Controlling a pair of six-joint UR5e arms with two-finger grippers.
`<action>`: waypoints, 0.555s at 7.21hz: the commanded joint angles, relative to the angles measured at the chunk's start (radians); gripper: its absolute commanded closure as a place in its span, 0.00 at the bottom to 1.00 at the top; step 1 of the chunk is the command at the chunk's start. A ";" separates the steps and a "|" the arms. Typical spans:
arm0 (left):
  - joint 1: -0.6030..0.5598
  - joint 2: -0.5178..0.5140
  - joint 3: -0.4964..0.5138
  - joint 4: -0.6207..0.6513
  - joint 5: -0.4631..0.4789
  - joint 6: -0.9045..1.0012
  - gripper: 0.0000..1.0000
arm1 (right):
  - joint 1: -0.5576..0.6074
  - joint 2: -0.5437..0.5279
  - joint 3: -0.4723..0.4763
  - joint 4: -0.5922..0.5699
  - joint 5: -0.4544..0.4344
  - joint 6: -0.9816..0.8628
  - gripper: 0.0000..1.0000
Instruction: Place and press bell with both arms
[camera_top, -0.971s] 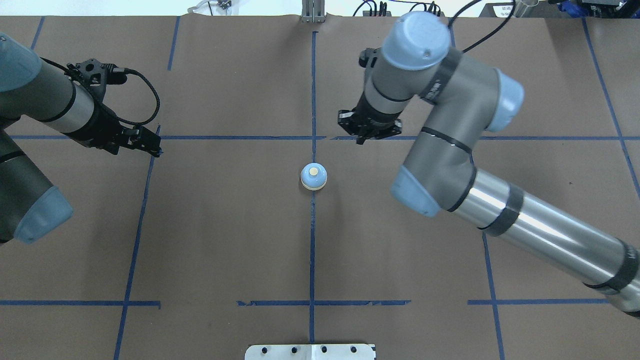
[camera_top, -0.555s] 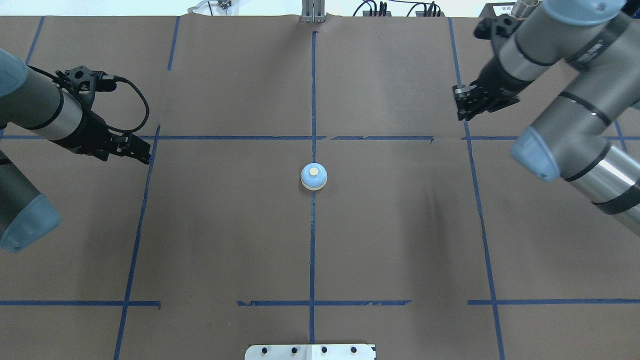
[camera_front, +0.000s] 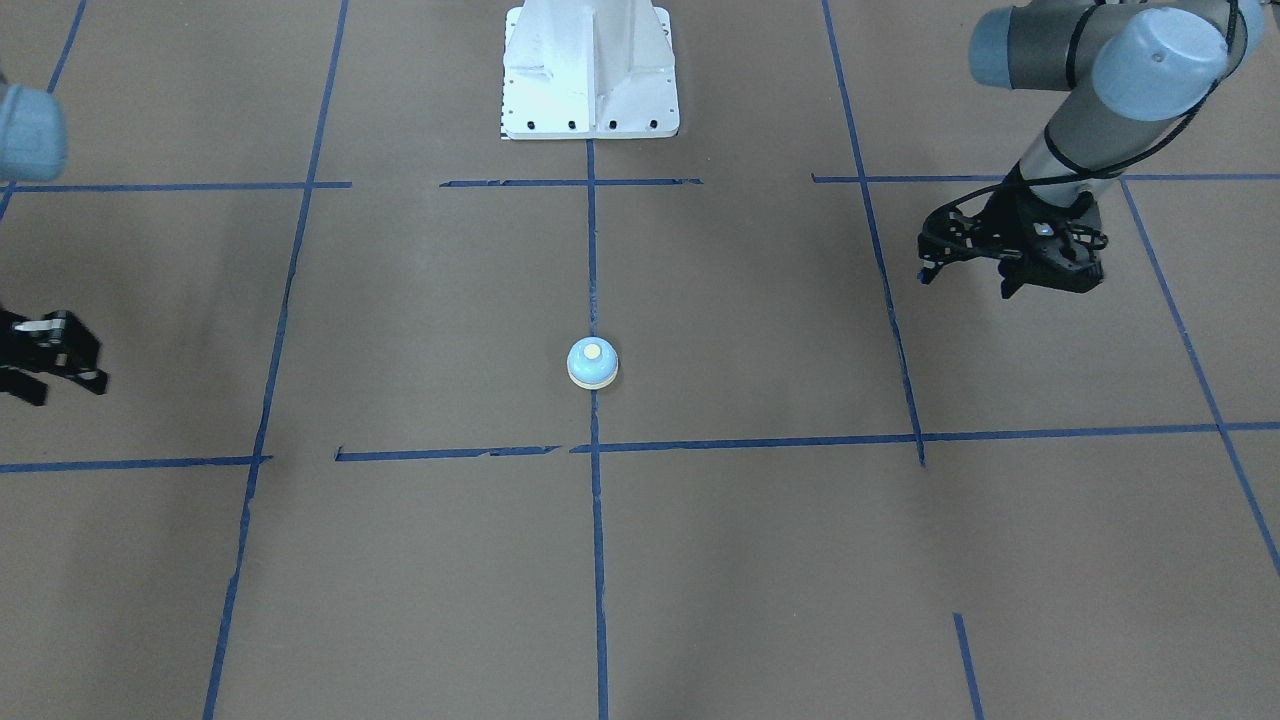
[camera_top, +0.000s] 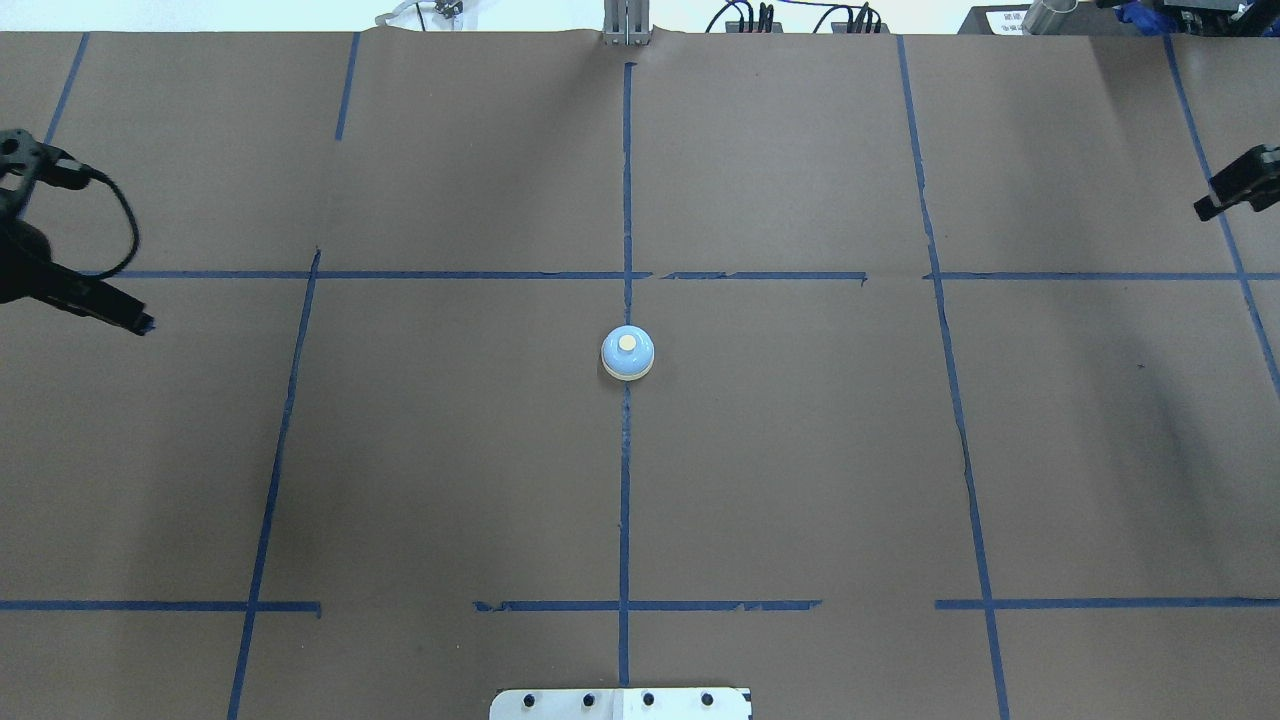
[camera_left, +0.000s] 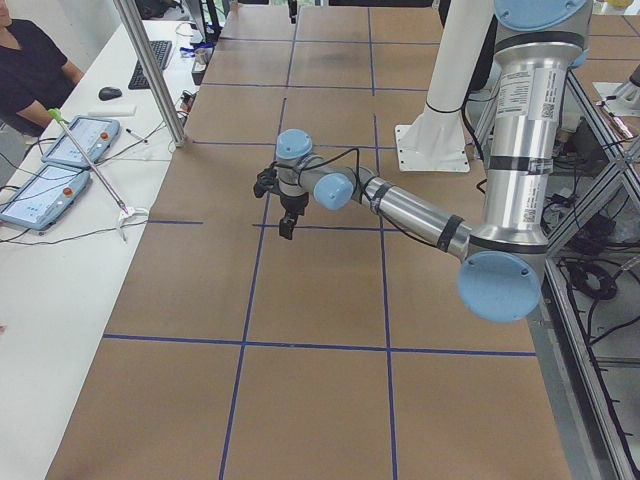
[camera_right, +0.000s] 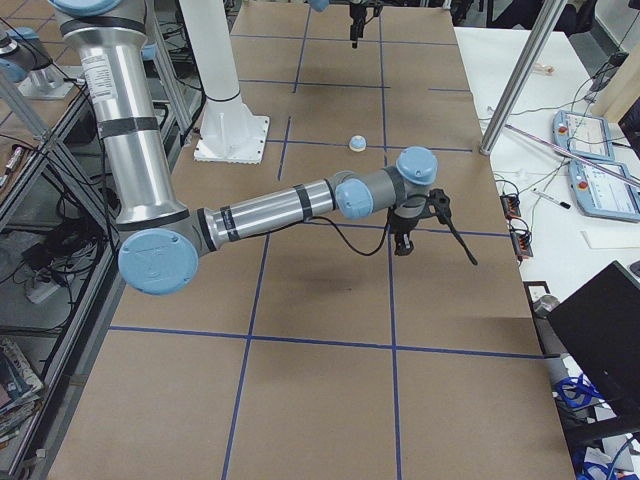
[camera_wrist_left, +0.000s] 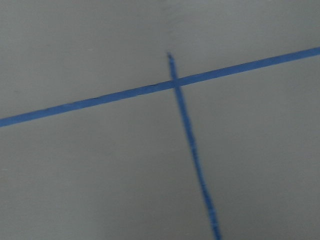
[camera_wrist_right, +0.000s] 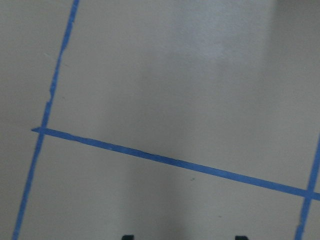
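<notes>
The light-blue bell (camera_top: 627, 353) with its cream button stands upright on the centre tape line, alone; it also shows in the front view (camera_front: 592, 363) and the right side view (camera_right: 357, 143). My left gripper (camera_top: 138, 323) is far to its left at the view's edge, its fingers wide open, empty; it shows in the front view (camera_front: 1008, 290) and the left side view (camera_left: 287, 228). My right gripper (camera_top: 1222, 196) is far right of the bell, open and empty, also seen in the front view (camera_front: 62, 386). Its fingertips (camera_wrist_right: 128, 237) stand wide apart.
Brown paper with blue tape lines (camera_top: 625, 180) covers the table. The white pedestal base (camera_front: 590, 70) stands at the robot's side. An operators' table with tablets (camera_left: 70, 140) and a metal post (camera_left: 150, 70) lies beyond the far edge. A person (camera_left: 30, 65) sits there.
Both arms have drawn back outward from the bell: the right gripper from just beyond it to the far right edge, the left gripper further left. The bell has not moved.
</notes>
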 joint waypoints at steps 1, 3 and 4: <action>-0.238 0.103 0.071 0.006 -0.189 0.317 0.00 | 0.099 -0.082 -0.036 0.005 0.012 -0.160 0.00; -0.349 0.114 0.186 0.009 -0.183 0.491 0.00 | 0.151 -0.134 -0.029 0.006 0.013 -0.220 0.00; -0.378 0.108 0.225 0.013 -0.167 0.493 0.00 | 0.156 -0.163 -0.020 0.014 0.013 -0.223 0.00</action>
